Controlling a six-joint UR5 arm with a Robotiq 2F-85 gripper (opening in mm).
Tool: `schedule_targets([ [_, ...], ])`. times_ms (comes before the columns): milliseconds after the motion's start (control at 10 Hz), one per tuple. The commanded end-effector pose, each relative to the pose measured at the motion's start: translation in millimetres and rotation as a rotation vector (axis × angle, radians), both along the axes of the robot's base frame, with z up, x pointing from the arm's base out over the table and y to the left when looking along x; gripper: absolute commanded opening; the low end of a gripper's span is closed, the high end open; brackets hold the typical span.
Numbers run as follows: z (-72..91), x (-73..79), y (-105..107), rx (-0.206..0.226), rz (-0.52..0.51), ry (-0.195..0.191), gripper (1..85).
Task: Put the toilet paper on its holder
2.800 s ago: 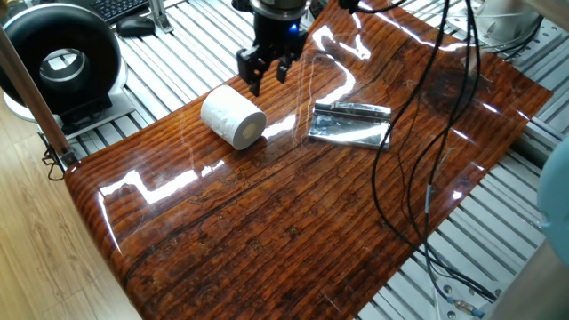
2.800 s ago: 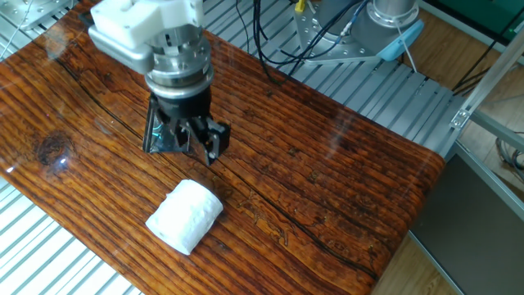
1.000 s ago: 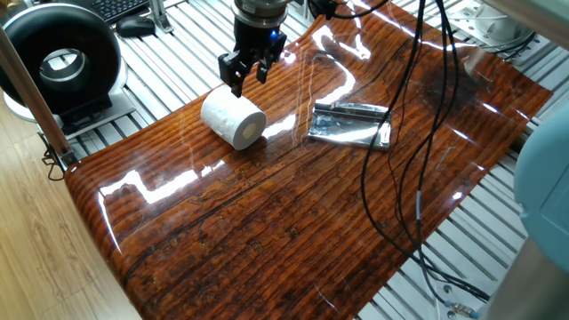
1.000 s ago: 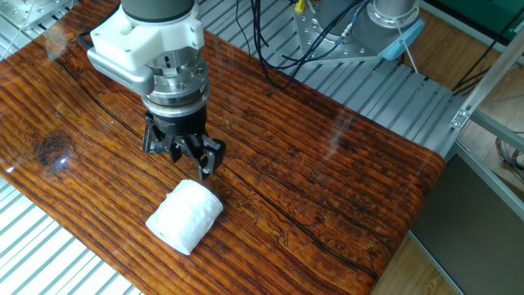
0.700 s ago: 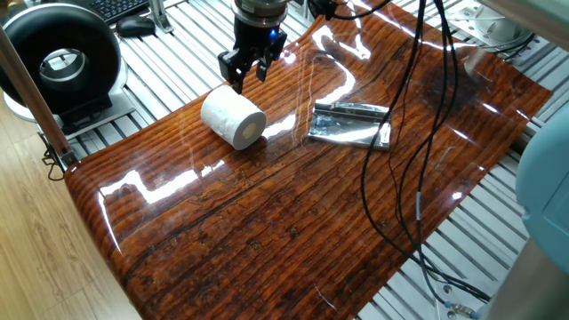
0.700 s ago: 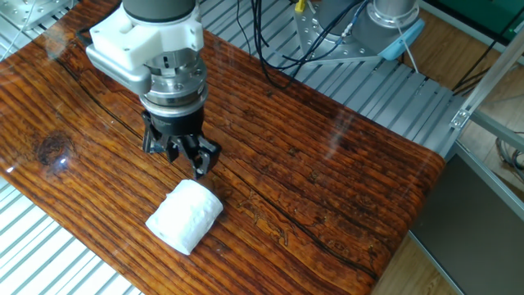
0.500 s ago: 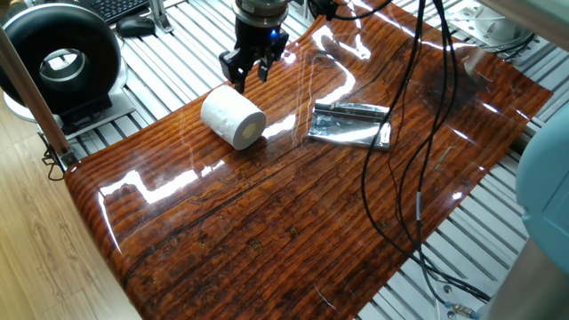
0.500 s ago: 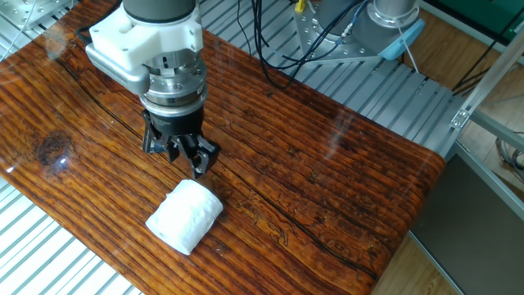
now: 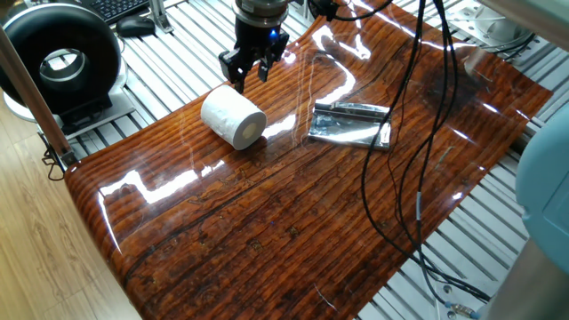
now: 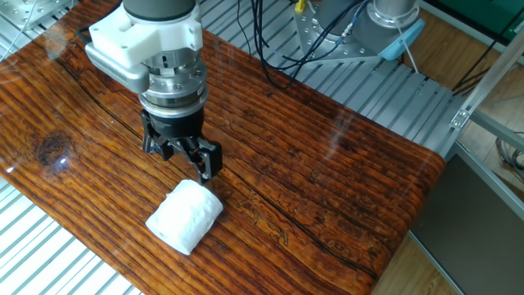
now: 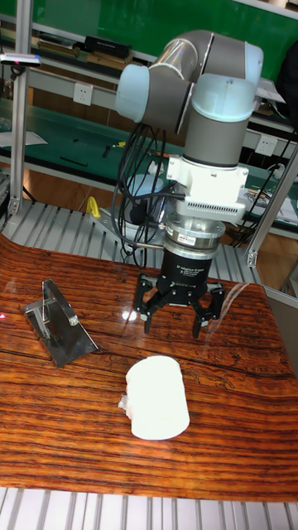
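Note:
The toilet paper (image 9: 233,117) is a white roll lying on its side on the glossy wooden table; it also shows in the other fixed view (image 10: 185,215) and the tall view (image 11: 157,397). My gripper (image 9: 252,71) hangs open just behind the roll, above the table, with nothing between its fingers (image 10: 182,161) (image 11: 175,323). The holder (image 9: 351,124), a shiny silver bracket, lies on the table to the right of the roll; in the tall view the holder (image 11: 58,328) is at the left. In the other fixed view my arm hides it.
Black cables (image 9: 418,178) hang over the right half of the table. A round black device (image 9: 62,58) stands off the table's left end on the slatted metal frame. The table edge (image 9: 98,222) runs close on the near left.
Over the last few seconds my gripper moved left, away from the holder and toward the roll. In the last half second it barely shifted. Roll and holder stayed put.

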State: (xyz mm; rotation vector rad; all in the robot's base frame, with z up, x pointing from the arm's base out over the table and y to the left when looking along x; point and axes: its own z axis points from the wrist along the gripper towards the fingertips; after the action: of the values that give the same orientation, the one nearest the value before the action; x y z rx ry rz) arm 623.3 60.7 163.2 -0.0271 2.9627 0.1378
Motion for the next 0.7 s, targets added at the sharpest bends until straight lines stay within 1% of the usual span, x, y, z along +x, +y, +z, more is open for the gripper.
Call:
schedule_targets([
  [0, 1.9, 0.4, 4.7, 0.019, 0.017, -0.003, 76.7],
  [100, -0.6, 4.6, 5.3, 0.019, 0.017, -0.003, 76.7],
  [200, -3.0, 11.9, 5.8, 0.017, 0.023, 0.003, 76.7],
  [300, -1.6, 17.8, 6.5, 0.020, 0.028, 0.016, 76.7],
  [400, -0.1, 20.2, 8.0, 0.024, 0.032, 0.031, 76.7],
  [600, -9.1, 31.4, 9.7, 0.017, 0.036, 0.037, 76.3],
])
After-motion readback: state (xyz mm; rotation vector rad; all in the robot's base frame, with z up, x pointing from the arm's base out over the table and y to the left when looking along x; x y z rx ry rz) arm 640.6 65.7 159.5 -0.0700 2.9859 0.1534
